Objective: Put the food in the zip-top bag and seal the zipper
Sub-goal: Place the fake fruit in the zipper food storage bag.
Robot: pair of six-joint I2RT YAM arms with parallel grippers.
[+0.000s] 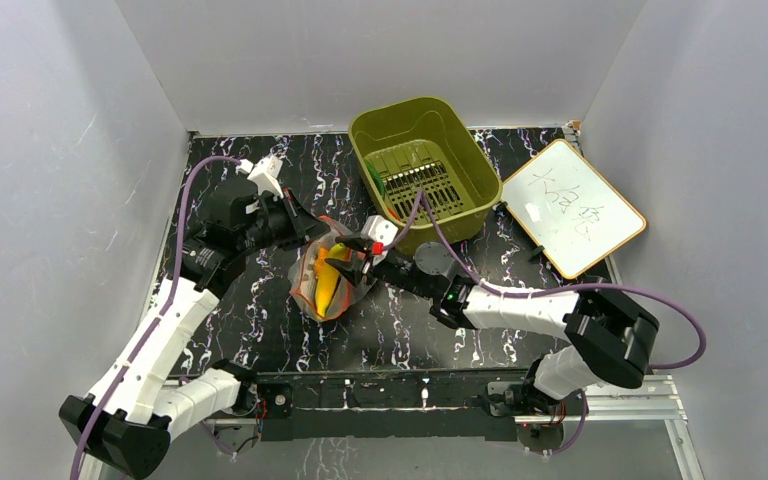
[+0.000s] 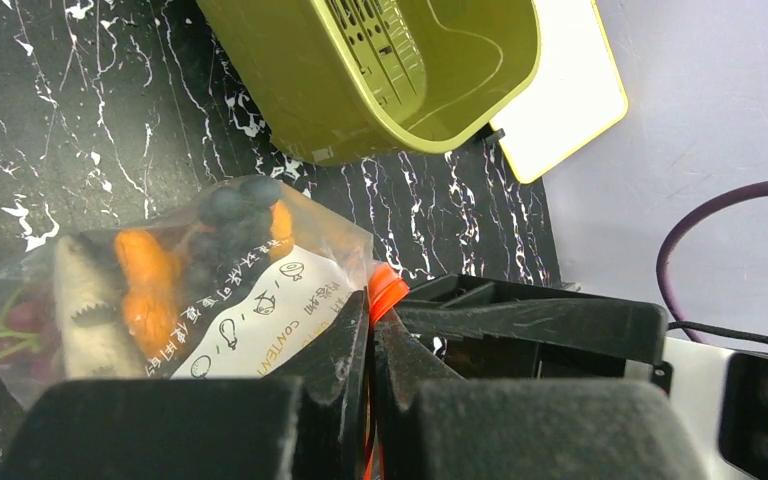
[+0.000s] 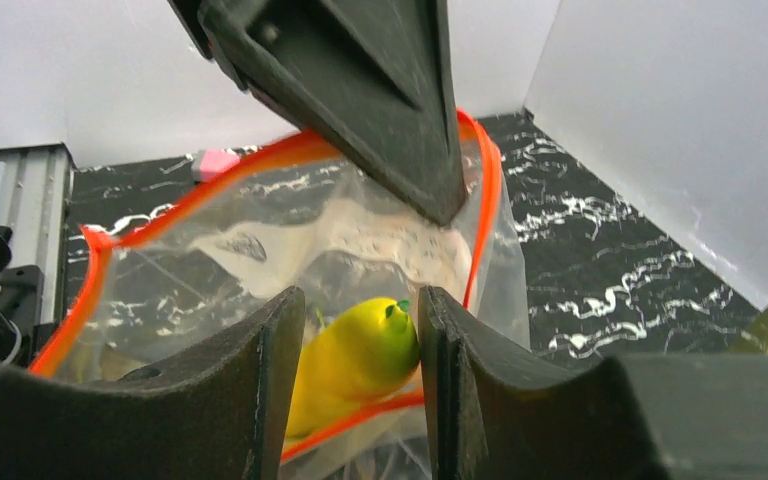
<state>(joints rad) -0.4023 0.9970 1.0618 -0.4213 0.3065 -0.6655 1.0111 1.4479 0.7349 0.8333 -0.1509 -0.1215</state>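
The clear zip-top bag (image 1: 332,300) hangs from my left gripper over the black marbled table between both arms, its mouth held open. My left gripper (image 2: 372,305) is shut on the red-orange zipper (image 2: 388,288) at the bag's rim; its fingers (image 3: 380,100) also hang over the mouth in the right wrist view. Through the plastic show orange pieces (image 2: 145,275) and dark grapes (image 2: 235,205). My right gripper (image 3: 360,291) is at the mouth, jaws apart around the yellow banana (image 3: 355,360). The banana leans on the right finger and lies across the lower zipper (image 3: 355,421). The overhead view shows the banana (image 1: 328,288) inside the bag.
The olive-green slotted basket (image 1: 365,130) stands just behind the bag, close to my right arm. A small whiteboard (image 1: 572,207) with an orange frame lies to its right. White walls close in the table on three sides.
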